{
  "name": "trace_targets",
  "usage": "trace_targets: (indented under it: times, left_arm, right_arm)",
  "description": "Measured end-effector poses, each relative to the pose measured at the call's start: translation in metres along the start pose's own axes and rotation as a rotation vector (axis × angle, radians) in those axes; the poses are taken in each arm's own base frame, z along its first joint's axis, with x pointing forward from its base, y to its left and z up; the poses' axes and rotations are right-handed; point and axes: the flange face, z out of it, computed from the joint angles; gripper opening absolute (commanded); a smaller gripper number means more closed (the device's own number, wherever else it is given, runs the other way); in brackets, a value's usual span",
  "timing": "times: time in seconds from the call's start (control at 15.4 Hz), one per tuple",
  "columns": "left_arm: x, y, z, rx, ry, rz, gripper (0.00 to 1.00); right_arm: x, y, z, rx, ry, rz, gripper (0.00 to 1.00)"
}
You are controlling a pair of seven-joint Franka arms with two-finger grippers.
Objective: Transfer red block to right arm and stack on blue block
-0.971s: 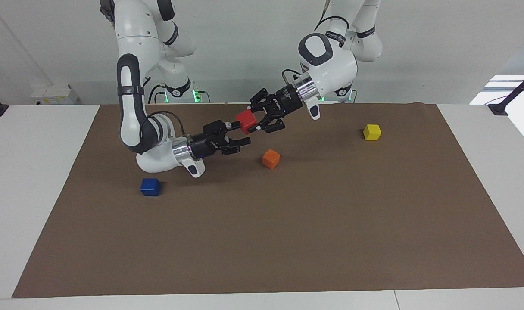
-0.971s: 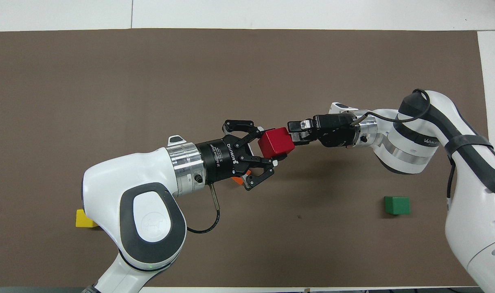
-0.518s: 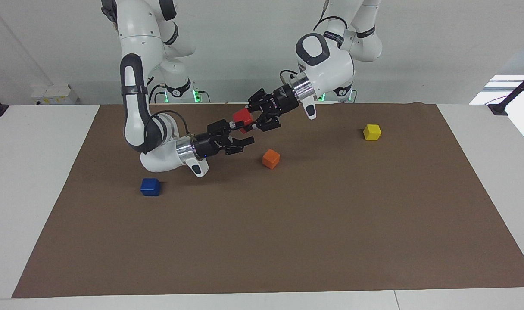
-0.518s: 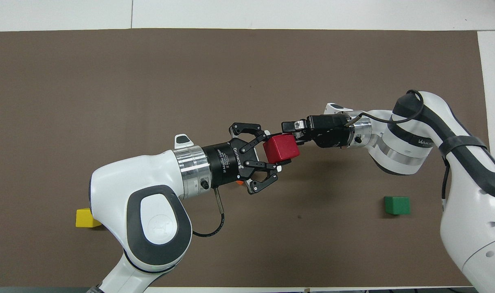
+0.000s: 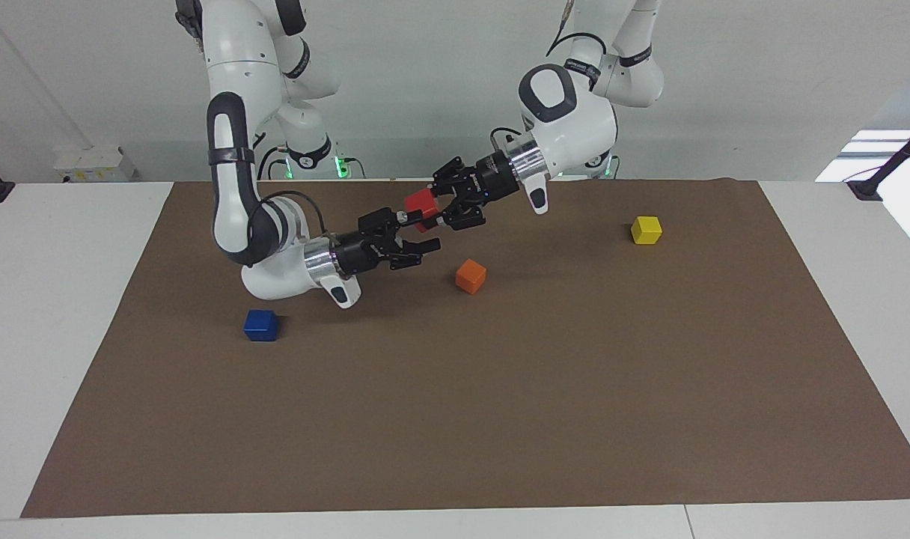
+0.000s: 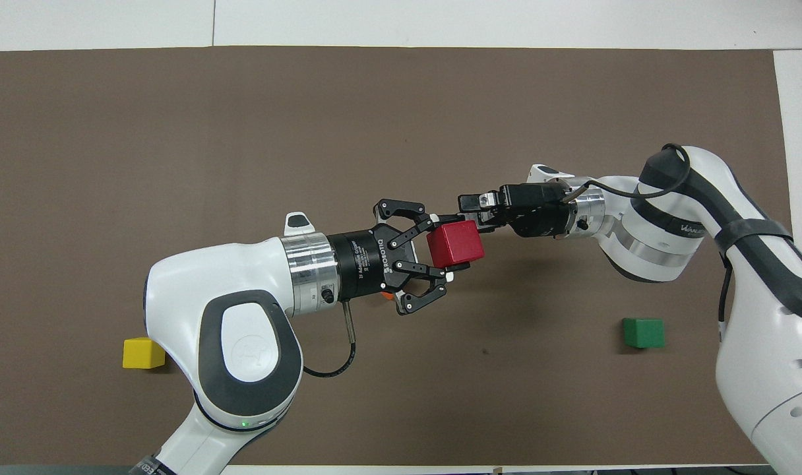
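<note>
**Red block held mid-air between the two arms, handover not yet made**

The red block (image 5: 421,203) is up off the table (image 5: 66,314), over the brown mat (image 5: 500,419) about midway between the two arms' ends, clamped in the fingers of the left gripper (image 5: 441,212). The right gripper (image 5: 416,235) has its fingers wide apart beside the block, not yet closed on it as far as I can see.

To my eye the step in hand is the pass itself. Done well, the right gripper would square its fingers on two free faces of the block, the ones the left gripper does not cover, and close firmly before the left gripper lets go. Letting go too soon would probably drop the block onto the mat near the orange block (image 5: 471,276).

The blue block (image 5: 261,325) sits alone on the mat toward the right arm's end of the table, farther from the robots than the orange one; nothing is on it. A yellow block (image 5: 646,230) lies toward the left arm's end, and a green block (image 6: 644,332) shows in the overhead view only.
</note>
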Motion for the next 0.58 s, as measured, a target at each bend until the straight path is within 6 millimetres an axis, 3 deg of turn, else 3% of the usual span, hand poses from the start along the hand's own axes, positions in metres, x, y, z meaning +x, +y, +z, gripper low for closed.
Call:
trace_targets:
  times: [0.58]
  left_arm:
    - [0.004, 0.018, -0.015, -0.050, -0.023, -0.025, 0.00]
  right_arm:
    - [0.003, -0.005, -0.003, -0.002, 0.004, -0.012, 1.00]
